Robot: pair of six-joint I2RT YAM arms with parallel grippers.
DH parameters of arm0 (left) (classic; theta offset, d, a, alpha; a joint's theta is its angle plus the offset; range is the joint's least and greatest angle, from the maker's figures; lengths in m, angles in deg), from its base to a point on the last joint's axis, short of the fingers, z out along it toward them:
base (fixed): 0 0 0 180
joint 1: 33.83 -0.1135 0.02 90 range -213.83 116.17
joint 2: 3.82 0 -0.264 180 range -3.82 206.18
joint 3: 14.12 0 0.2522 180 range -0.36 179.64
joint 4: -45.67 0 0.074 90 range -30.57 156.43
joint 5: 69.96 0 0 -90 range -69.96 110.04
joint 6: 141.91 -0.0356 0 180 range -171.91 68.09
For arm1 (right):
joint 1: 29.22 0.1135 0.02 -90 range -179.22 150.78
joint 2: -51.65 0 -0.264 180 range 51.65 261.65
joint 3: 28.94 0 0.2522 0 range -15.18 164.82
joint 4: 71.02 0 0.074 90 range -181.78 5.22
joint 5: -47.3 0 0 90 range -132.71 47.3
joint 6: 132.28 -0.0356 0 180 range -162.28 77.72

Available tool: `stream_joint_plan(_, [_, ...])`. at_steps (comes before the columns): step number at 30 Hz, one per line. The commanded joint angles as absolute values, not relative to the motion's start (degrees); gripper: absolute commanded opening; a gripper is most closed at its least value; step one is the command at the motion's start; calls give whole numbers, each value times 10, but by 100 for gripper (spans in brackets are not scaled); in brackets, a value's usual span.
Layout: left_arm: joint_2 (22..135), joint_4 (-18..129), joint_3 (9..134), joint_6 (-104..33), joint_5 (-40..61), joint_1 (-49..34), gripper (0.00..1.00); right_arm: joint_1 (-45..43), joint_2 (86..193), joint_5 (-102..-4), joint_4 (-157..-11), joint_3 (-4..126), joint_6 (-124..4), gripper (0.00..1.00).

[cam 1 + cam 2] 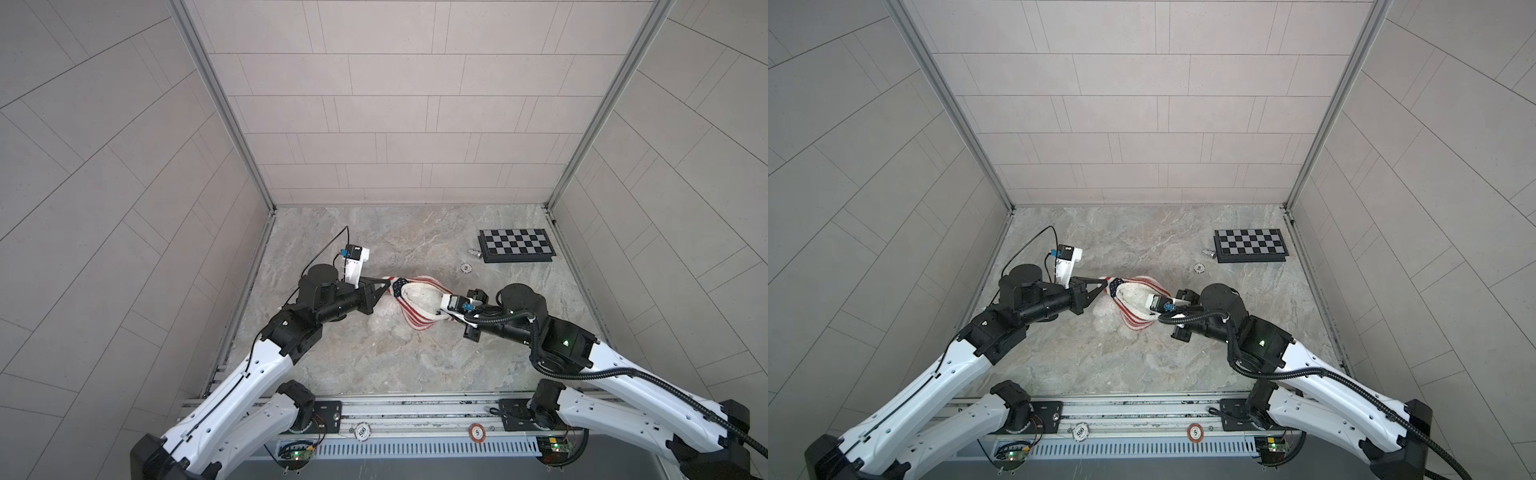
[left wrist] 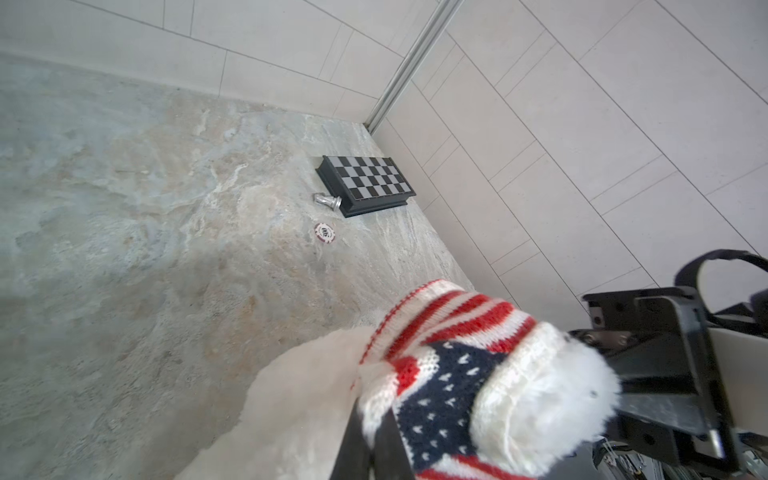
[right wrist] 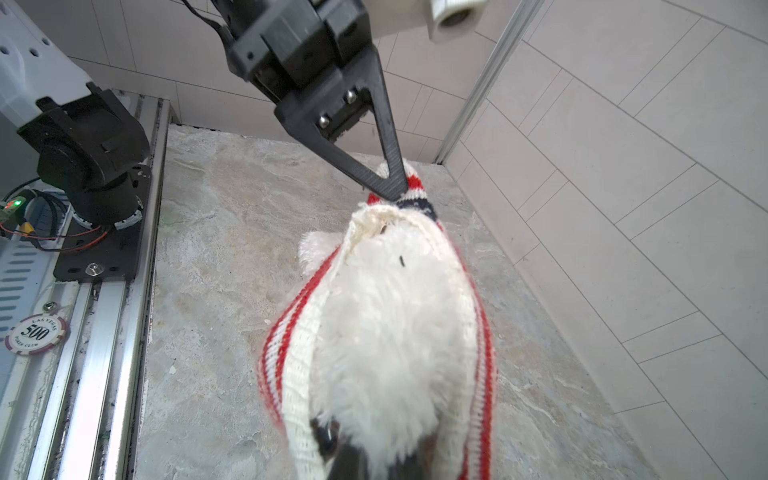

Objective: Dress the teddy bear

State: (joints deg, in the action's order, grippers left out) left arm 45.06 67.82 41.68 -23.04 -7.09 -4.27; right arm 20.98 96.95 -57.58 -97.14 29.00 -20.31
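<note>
Teddy bear [image 1: 384, 322] is lying mid-table on the marble table [image 1: 374, 374], between the two grippers; the sweater [image 1: 419, 323] is partly pulled over it. White fur is seen filling the knit's opening in the right wrist view; more fur is left outside the knit on the left arm's side. Which part of the bear is inside cannot be told.

Sweater is a flag-pattern knit with red/white stripes and a navy starred patch; it is stretched into a long loop from one gripper to the other.

Left gripper [image 3: 399, 192] is clenched on the knit at the navy end; fingertips are pressed together on the fabric.

Right gripper [image 3: 370, 455] is clamped at the opposite end, on the white ribbed hem. Its dark fingers are half buried in fur, so whether fur is pinched along with the hem cannot be told; in both top views its tips are hidden under the wrist camera.

Chessboard [image 1: 515, 245] is set near the far right corner; a silver chess piece [image 1: 475, 253] is lying just beside its left edge. A poker chip [image 1: 466, 269] is seen on the table between board and sweater; all three are well apart from the bear.
</note>
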Motion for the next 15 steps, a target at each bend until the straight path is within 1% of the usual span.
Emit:
stream_joint_plan(1, [458, 684, 401, -220, -68, -66, 0, 220, 949, -591, -977, 285, -165, 0])
stream_joint_plan(6, [471, 710, 399, -238, -67, -66, 0, 231, 939, -593, -955, 274, -161, 0])
stream_joint_plan(9, [472, 707, 398, -243, -98, -65, 1, 232, 928, -566, -928, 267, -179, 0])
stream_joint_plan(10, [467, 703, 397, -244, -105, -65, 5, 233, 929, -548, -922, 267, -194, 0])
stream_joint_plan(12, [444, 696, 396, -244, -108, -64, 21, 232, 939, -496, -916, 277, -231, 0])
stream_joint_plan(14, [414, 689, 393, -242, -93, -63, 36, 232, 954, -453, -917, 292, -288, 0])
stream_joint_plan(15, [399, 684, 391, -240, -84, -63, 42, 232, 961, -447, -917, 300, -314, 0])
